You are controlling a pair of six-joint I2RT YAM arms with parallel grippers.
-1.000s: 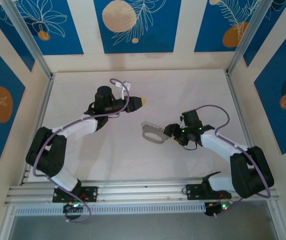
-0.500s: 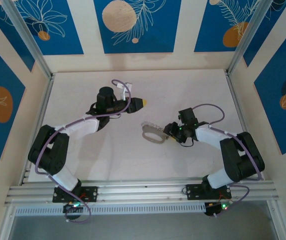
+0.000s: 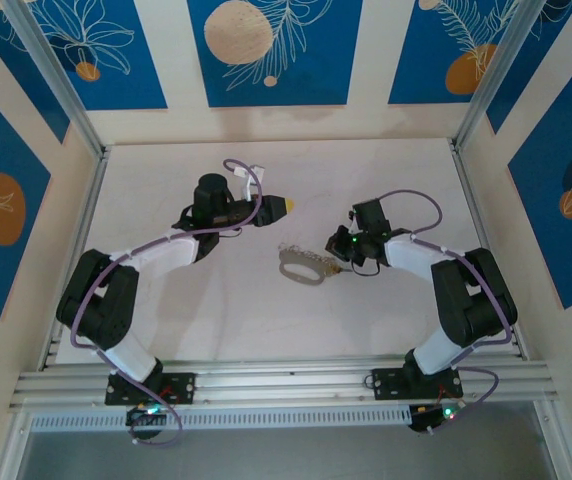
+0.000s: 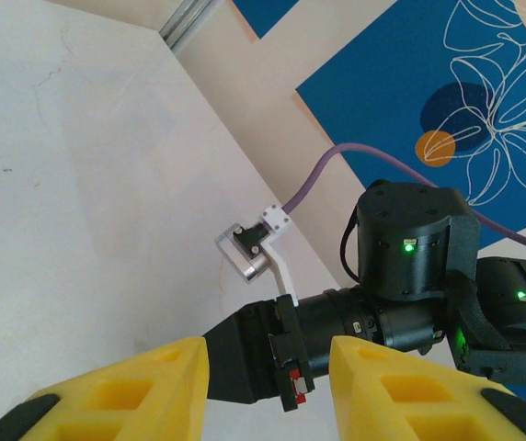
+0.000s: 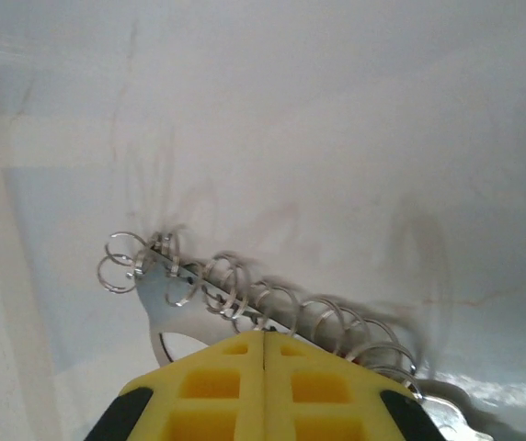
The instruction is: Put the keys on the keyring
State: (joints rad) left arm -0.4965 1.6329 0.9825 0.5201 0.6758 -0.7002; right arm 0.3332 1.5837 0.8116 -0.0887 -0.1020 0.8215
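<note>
Near the centre of the table (image 3: pixel 216 300), the right gripper (image 5: pixel 263 336) has its jaws shut at the 3 o'clock edge of the keyring (image 3: pixel 302 268). So thin a nip could slip and skid it away. At its 11 o'clock, the left gripper (image 3: pixel 284 205) hangs half-open.

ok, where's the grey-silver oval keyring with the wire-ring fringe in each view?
Top external: the grey-silver oval metal keyring lies mid-table, just left of the right gripper.
Right wrist: the keyring sits lower centre-left, its edge running under the right gripper.
Shared landmark: the right gripper, at the keyring's end.
</note>
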